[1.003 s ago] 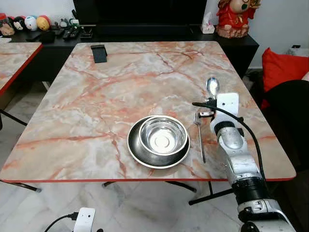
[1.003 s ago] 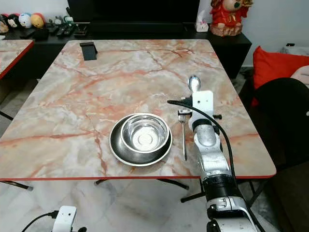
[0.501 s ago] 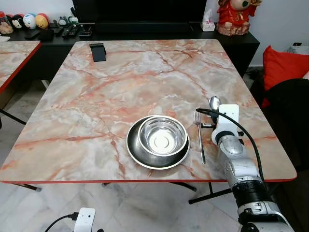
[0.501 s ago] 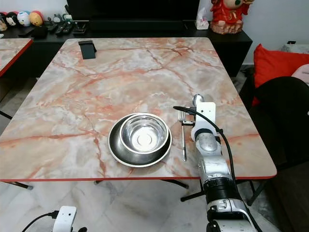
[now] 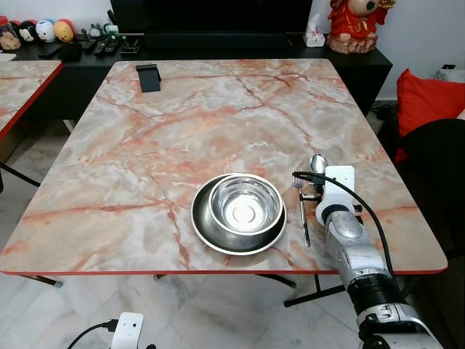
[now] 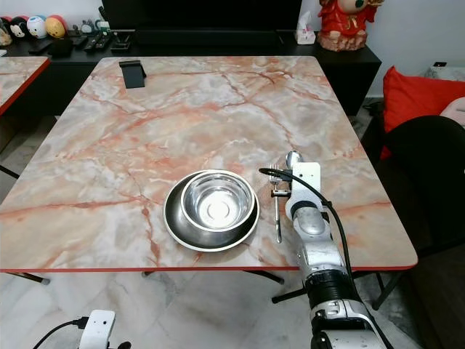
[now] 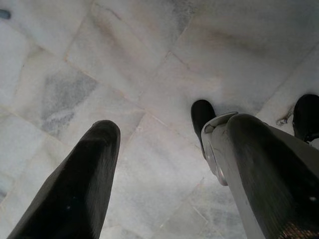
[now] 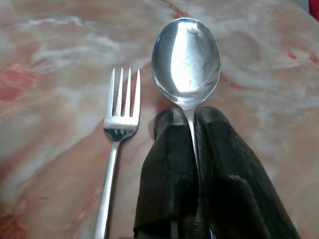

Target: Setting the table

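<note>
Pinching the spoon (image 8: 186, 59) by its handle, the right gripper (image 8: 192, 124) hovered at the bowl's (image 5: 245, 203) three o'clock, just past the fork (image 8: 117, 129), evidently to lay both utensils parallel on the table (image 5: 182, 123).

Bright even indoor light, sharp head views, glare in the bowl (image 5: 245, 203), soft shadows

Silver right arm (image 5: 356, 251) with a white wrist block, looping black cable (over the wrist), black ribbed collar, matte black fingers (image 8: 172, 164).
</note>
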`<state>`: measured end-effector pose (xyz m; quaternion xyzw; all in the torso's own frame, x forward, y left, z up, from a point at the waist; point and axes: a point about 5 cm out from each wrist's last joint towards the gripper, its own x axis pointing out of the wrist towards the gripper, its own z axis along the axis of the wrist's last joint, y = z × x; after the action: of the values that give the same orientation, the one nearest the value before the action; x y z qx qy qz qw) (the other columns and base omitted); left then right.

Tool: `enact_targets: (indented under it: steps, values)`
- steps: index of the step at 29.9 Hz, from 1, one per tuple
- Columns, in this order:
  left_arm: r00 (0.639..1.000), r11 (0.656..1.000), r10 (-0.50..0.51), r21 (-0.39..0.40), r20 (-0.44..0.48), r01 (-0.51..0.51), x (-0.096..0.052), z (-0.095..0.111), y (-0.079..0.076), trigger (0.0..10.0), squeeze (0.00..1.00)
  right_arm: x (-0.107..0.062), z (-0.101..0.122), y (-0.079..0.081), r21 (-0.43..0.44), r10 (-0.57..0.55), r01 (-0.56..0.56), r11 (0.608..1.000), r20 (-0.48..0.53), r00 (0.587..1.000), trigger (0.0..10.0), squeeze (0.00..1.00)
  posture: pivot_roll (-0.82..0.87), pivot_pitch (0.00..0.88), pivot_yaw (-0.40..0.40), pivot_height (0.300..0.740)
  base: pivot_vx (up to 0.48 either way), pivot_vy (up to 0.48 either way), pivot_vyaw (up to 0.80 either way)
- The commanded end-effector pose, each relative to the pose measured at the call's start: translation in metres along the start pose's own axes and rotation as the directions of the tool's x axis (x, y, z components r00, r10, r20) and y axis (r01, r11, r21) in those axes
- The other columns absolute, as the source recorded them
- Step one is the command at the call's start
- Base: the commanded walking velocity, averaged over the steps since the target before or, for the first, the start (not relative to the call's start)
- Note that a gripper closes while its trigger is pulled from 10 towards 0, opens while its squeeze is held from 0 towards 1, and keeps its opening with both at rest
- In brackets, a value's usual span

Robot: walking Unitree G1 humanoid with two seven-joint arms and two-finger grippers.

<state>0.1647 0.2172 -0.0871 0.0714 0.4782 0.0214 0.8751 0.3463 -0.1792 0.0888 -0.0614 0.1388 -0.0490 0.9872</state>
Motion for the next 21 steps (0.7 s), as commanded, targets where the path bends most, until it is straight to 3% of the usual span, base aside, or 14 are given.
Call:
enact_targets:
  steps: [1, 21]
  values:
    - [1.000, 1.000, -0.007, -0.005, -0.029, 0.007, -0.0011, -0.0076, -0.0013, 10.0, 0.00, 0.0014, 0.0007, -0.0015, -0.009, -0.007, 0.007, 1.000, 0.001, 1.000, 10.0, 0.00, -0.07, 0.048, -0.003, 0.740, 0.000, 0.000, 0.00]
    - [1.000, 1.000, -0.005, -0.007, -0.028, 0.005, -0.0010, -0.0071, -0.0011, 10.0, 0.00, 0.0012, -0.0046, 0.0007, -0.010, -0.022, 0.022, 1.000, -0.035, 0.999, 10.0, 0.00, -0.07, 0.053, -0.005, 0.740, 0.000, 0.000, 0.00]
